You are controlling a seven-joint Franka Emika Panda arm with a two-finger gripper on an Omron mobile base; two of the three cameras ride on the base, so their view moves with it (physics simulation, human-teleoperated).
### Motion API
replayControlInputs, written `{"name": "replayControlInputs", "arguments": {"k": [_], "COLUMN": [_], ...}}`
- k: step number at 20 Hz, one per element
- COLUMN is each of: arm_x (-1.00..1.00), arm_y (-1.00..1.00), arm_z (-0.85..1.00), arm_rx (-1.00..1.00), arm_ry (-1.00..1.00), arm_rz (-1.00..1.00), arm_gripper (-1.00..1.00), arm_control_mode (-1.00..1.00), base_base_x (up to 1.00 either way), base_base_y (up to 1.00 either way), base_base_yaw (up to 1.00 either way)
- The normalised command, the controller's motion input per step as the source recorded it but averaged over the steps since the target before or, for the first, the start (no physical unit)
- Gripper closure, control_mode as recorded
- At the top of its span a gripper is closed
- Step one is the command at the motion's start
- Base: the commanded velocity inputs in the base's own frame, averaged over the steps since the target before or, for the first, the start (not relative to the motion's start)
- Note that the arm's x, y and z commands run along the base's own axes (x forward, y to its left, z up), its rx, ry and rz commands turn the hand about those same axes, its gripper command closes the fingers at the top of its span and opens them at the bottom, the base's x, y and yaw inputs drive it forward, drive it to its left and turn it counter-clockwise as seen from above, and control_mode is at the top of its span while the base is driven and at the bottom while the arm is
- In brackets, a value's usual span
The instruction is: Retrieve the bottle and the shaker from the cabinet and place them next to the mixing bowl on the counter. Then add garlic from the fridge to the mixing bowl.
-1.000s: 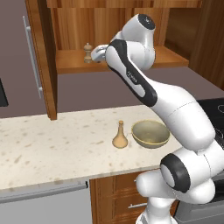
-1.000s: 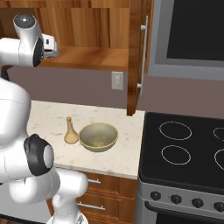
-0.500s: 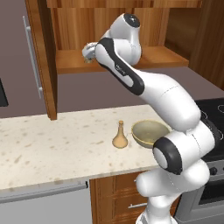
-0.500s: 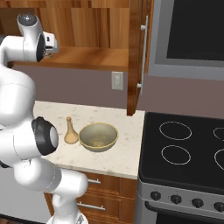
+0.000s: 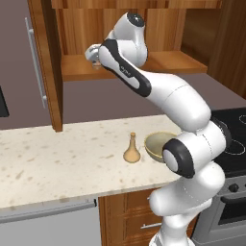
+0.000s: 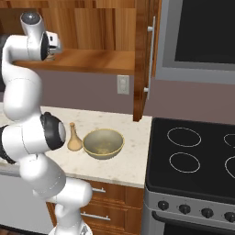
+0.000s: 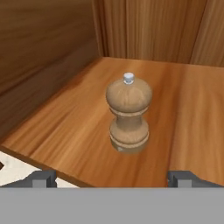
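A round wooden shaker (image 7: 128,113) with a small silver knob stands upright on the cabinet shelf (image 7: 188,109), near the left wall. My gripper (image 7: 113,178) is open just in front of it at the shelf's front edge, and its fingertips (image 7: 41,178) are spread wider than the shaker without touching it. In the base views the gripper (image 5: 92,53) (image 6: 57,46) is raised to the shelf. The tan bottle (image 5: 131,150) (image 6: 74,138) stands on the counter right beside the mixing bowl (image 5: 156,144) (image 6: 103,143).
The open cabinet door (image 5: 48,62) hangs left of the shelf opening, and the other door (image 6: 144,55) hangs to its right. A black stove (image 6: 197,156) adjoins the counter (image 5: 57,168) on the right. A wall outlet (image 6: 122,84) sits above the bowl.
The arm has swung the hand left along the shelf front, up to the shaker. The bottle and the bowl have not moved.
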Motion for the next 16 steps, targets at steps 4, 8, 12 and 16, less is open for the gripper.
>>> {"name": "replayControlInputs", "arguments": {"k": [4, 8, 12, 16], "arm_x": [0.21, 0.17, 0.15, 0.20], "arm_y": [-0.14, -0.14, -0.02, 0.07], "arm_z": [-0.04, -0.20, -0.24, -0.02], "arm_rx": [0.00, 0.00, 0.00, 0.00], "arm_ry": [0.04, 0.03, 0.02, 0.00], "arm_rz": [0.00, 0.00, 0.00, 0.00], "arm_gripper": [-1.00, -1.00, -1.00, -1.00], "arm_control_mode": [-1.00, -1.00, -1.00, -1.00], "base_base_x": [0.00, 0.00, 0.00, 0.00], "base_base_y": [0.00, 0.00, 0.00, 0.00], "base_base_yaw": [0.00, 0.00, 0.00, 0.00]}}
